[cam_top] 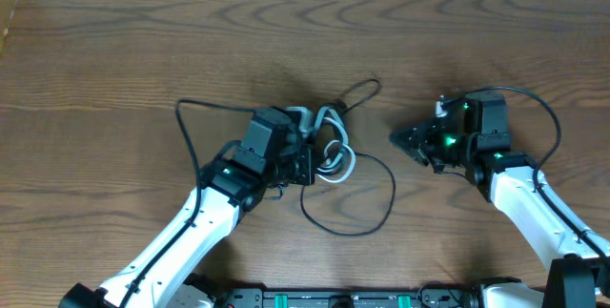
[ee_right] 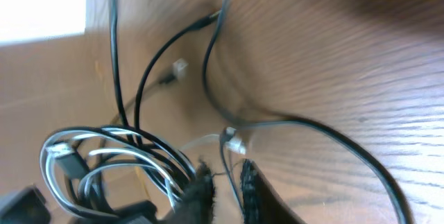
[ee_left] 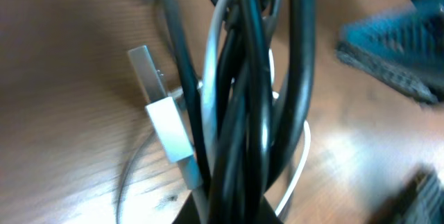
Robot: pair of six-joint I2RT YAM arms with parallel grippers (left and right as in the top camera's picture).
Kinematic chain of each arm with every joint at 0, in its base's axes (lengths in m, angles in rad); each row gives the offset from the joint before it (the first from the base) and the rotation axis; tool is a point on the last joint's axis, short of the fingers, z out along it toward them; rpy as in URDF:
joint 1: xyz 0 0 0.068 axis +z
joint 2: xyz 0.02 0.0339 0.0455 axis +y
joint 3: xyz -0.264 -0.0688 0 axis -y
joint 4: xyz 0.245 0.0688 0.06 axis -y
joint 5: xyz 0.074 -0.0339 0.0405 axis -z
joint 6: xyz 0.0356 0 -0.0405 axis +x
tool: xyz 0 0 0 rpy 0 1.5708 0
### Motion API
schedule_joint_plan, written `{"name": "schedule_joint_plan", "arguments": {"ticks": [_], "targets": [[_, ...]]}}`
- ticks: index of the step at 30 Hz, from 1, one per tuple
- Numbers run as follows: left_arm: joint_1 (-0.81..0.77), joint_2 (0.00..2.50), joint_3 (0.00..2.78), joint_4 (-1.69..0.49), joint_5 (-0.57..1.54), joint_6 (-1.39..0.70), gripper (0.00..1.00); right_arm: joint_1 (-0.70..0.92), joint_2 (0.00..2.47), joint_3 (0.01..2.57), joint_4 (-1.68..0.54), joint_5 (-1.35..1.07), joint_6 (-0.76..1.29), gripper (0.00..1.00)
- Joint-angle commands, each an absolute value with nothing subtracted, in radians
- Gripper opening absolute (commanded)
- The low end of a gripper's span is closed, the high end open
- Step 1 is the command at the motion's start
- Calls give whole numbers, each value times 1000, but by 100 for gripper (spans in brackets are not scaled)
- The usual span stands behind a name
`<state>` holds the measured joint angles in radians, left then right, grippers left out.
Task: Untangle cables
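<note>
**Left gripper in the knot, right gripper just off to the side**

We see the left arm (cam_top: 181, 236) reach up from the near edge of the wooden table (cam_top: 114, 51), slanting in toward the middle. Its wrist turns the left gripper (cam_top: 307, 160) sideways into the cables (cam_top: 332, 148), and the knot sits right at its fingertips.

In the left wrist view the bunch fills the picture. Several black strands and a white cable (ee_left: 211, 64) run side by side down to a dark wedge at the bottom edge, where they squeeze together. The left gripper looks clenched on that bunch, though its fingers barely show. A white USB plug (ee_left: 158, 113) with a shiny metal end sits just left of the bunch.

The left arm's own black cable (cam_top: 180, 122) runs back from the left gripper and bends down beside its arm. A big black loop (cam_top: 367, 227) lies on the table on the gripper's near side. A small loop (cam_top: 364, 87) pokes out on its far side.

The right arm (cam_top: 534, 208) comes in from the other near corner and bends at the elbow. The right gripper (cam_top: 400, 138) points straight across at the left one, with bare wood between its tip and the knot.

In the right wrist view its fingers (ee_right: 201, 196) are pressed almost together, with only a thin slit between them. A small white plug (ee_right: 232, 141) lies just ahead of the fingertips. A thin dark strand runs from it into the slit, but we cannot tell if it is pinched. The knot lies ahead and to the left of these fingers.
</note>
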<state>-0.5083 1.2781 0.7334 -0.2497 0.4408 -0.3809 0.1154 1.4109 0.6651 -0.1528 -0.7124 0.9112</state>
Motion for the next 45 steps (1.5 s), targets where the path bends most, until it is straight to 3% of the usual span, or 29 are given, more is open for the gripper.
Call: {"name": "schedule_joint_plan", "arguments": {"ticks": [1,2,4,6,10,17,23,26,28,34,45], "targets": [[-538,1268,734,-245,495,-97,8,144,1400,679,-128,-865,882,24],[-543,1268,734,-253,403,-97,8,146,1400,679,-115,-903,887,33],[-546,1268,734,-256,309,-96,8,146,1400,679,-108,-928,934,43],[-547,1268,734,-247,290,-52,8,153,1400,679,-107,-934,1024,69],[-563,1268,734,-233,289,39,8,200,1400,679,-33,-934,1140,89],[-620,1268,734,-229,172,154,8,265,1400,679,112,-871,1311,92],[-688,1268,734,-199,55,222,8,316,1400,679,115,-801,1338,74],[-709,1268,734,-167,54,231,8,344,1400,679,97,-767,1338,34],[-709,1267,734,-151,43,227,8,357,1400,679,48,-753,1327,1],[-708,1266,734,-147,-152,189,8,354,1400,679,-225,-541,1224,1],[-692,1266,734,-117,-155,45,8,354,1400,679,-370,-305,1060,1]]}}
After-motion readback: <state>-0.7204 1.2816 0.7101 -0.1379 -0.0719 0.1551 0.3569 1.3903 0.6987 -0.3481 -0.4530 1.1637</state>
